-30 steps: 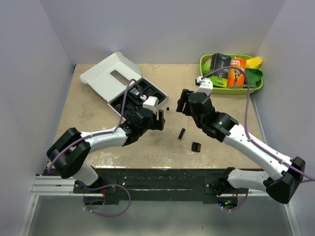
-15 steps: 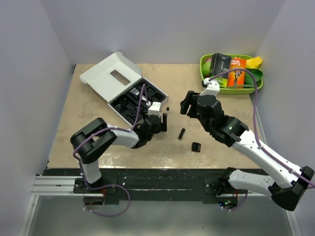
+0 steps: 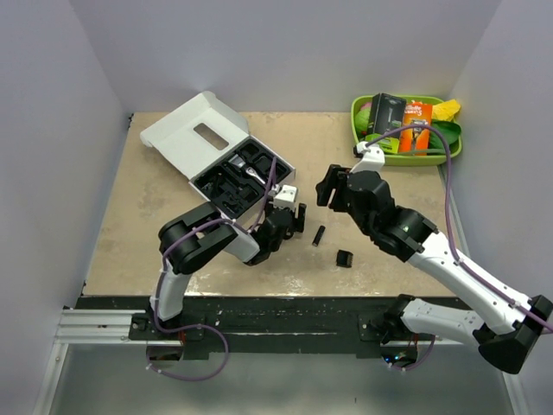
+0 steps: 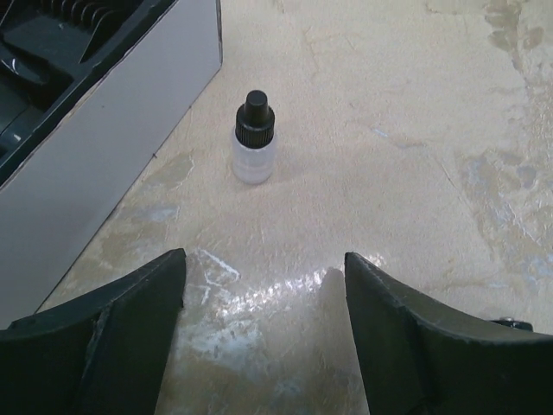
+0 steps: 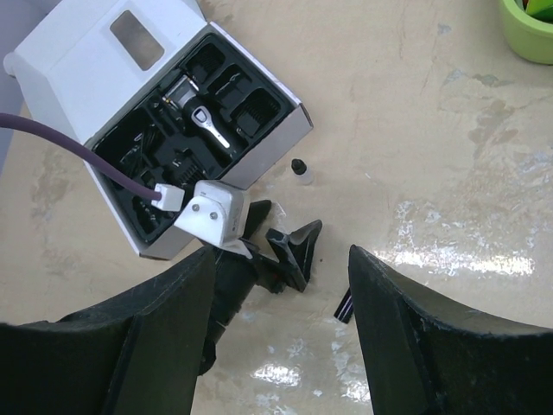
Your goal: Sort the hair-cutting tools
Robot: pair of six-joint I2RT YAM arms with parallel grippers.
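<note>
My left gripper (image 3: 296,218) is open and empty, low over the table just right of the white box (image 3: 194,138). In its wrist view the gripper (image 4: 263,259) faces a small clear bottle with a black cap (image 4: 255,143) standing beside the box wall (image 4: 112,164). My right gripper (image 3: 326,186) is open and empty, higher up. Its wrist view (image 5: 281,251) looks down on the left gripper, the bottle (image 5: 301,170) and the black insert, where a silver-and-black clipper part (image 5: 207,121) lies. A small black stick (image 3: 319,234) and a black comb attachment (image 3: 345,258) lie on the table.
A green tray (image 3: 449,149) with packaged razors stands at the back right. The box lid (image 3: 173,134) lies open toward the back left. Grey walls close in the table on three sides.
My left arm has folded in and its gripper has moved right, away from the box to the table beside the bottle. My right gripper has shifted slightly right.
</note>
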